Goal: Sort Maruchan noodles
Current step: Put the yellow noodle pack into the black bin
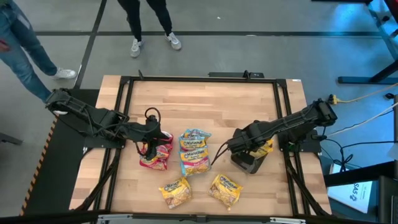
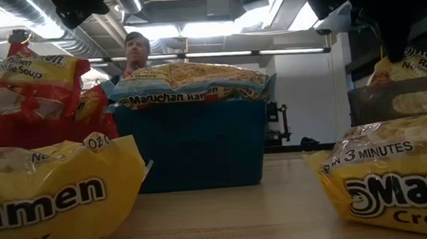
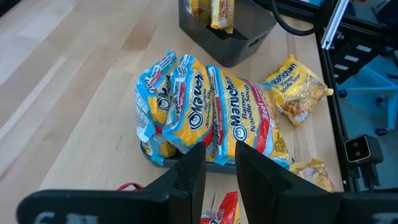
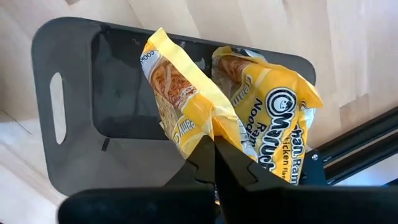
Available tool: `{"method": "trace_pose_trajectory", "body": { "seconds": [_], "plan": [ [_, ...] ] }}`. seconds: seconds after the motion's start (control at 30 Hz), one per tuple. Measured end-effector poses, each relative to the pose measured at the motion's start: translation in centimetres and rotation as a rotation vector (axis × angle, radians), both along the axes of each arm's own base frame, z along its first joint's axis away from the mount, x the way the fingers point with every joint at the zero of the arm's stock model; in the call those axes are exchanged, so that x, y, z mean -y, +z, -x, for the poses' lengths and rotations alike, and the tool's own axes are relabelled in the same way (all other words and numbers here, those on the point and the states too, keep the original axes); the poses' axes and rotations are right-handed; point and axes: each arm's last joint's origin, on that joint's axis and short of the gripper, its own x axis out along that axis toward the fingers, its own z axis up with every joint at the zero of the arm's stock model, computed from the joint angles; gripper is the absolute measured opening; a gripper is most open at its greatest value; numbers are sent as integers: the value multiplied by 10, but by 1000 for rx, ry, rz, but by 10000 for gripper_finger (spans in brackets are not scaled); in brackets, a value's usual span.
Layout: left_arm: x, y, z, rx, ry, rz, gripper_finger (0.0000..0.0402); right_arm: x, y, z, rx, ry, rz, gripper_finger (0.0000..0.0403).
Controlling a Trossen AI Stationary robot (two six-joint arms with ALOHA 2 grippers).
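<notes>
My right gripper [image 4: 215, 148] is shut on a yellow Maruchan packet [image 4: 177, 87] over the dark grey tray [image 4: 74, 74], where a second yellow packet [image 4: 270, 115] leans. My left gripper [image 3: 220, 168] is open and hovers over the red packets [image 1: 155, 154]; one red packet [image 3: 222, 208] shows below its fingers. Blue-edged packets [image 1: 194, 151] are piled on the teal tray [image 2: 192, 143]. Two more yellow packets [image 1: 176, 191] [image 1: 225, 190] lie flat on the table near its near edge. My right gripper pinches the yellow packet by its crimped end edge [image 4: 208, 127] between the two fingers, coming from above and pointing down. The packet hangs below the fingers into the dark grey tray. Whether its lower end rests on the tray floor cannot be told.
The red tray [image 2: 41, 130], teal tray and grey tray [image 1: 245, 163] stand in a row across the table's middle. Bare wood lies toward the far edge [image 1: 205, 99]. People stand beyond the far edge [image 1: 149, 25], and one shows behind the teal tray [image 2: 137, 49].
</notes>
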Motion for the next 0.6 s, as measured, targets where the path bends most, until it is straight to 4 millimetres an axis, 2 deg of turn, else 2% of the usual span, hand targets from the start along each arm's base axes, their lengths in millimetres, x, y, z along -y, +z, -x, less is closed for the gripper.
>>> {"method": "trace_pose_trajectory", "body": {
  "seconds": [0.2,0.6],
  "plan": [
    [0,0,0,1,0,1,80,0,-4,-3,-1,11,49,9],
    [1,0,0,-6,-19,14,80,4,-6,-2,-49,12,109,111]
  ]
}}
